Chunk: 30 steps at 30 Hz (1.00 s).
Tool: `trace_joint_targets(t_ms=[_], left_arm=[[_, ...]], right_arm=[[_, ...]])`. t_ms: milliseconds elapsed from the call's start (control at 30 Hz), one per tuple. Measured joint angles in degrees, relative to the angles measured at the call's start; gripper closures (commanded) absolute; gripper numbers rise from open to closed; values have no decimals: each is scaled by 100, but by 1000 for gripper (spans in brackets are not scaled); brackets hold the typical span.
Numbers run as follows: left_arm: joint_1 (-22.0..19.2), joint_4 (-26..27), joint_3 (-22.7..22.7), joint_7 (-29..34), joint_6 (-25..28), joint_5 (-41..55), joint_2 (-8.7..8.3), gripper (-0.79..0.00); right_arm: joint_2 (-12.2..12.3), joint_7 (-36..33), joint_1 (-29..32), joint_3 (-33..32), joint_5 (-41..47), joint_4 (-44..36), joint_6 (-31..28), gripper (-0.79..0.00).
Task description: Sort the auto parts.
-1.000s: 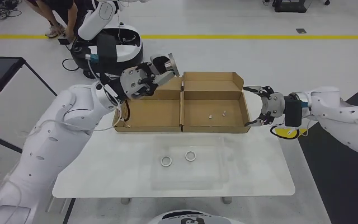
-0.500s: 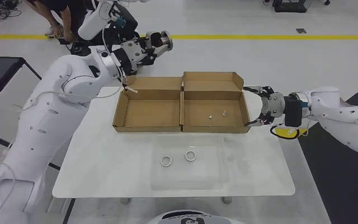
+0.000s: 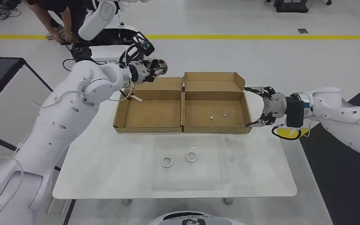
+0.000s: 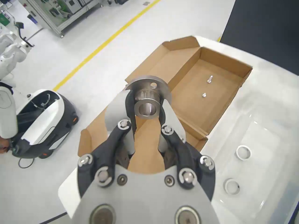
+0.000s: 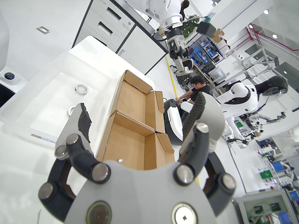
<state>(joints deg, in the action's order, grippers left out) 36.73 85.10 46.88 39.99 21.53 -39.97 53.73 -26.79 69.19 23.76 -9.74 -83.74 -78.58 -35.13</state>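
Observation:
My left gripper [image 3: 158,66] [image 4: 146,109] is shut on a metal flanged pulley [image 4: 145,103], held in the air over the far edge of the left cardboard box [image 3: 125,116]. The right cardboard box [image 3: 216,82] holds two small screws [image 3: 211,117] [image 3: 225,113]. Two metal rings [image 3: 167,162] [image 3: 192,156] lie in a clear plastic tray [image 3: 216,179] in front of the boxes. My right gripper [image 3: 256,106] [image 5: 140,113] is open with nothing in it, just outside the right box's right wall.
The boxes stand side by side at the back of the white table [image 3: 101,174]. Bare table surface lies to either side of the tray. Another robot base [image 4: 44,122] stands on the floor behind the table's far left.
The left arm swung the pulley up and away behind the boxes, then brought it back down near the left box's far edge. The right arm has kept still.

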Motion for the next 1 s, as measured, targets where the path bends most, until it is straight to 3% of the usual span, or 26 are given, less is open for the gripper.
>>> trace_joint_targets(t_ms=[233, 433, 767, 1000], left_arm=[[-159, -413, -362, 329, 150, -281, 155, 0], [-516, -797, -754, 403, 315, -381, 399, 0], [-1304, -2116, -1609, 484, 797, -356, 1045, 0], [-1437, -3006, -2042, 398, 942, -299, 1461, 0]], right_arm=[[0, 0, 0, 0, 0, 0, 0, -785], [0, 0, 0, 0, 0, 0, 0, -785], [0, 0, 0, 0, 0, 0, 0, -785], [0, 0, 0, 0, 0, 0, 0, -785]])
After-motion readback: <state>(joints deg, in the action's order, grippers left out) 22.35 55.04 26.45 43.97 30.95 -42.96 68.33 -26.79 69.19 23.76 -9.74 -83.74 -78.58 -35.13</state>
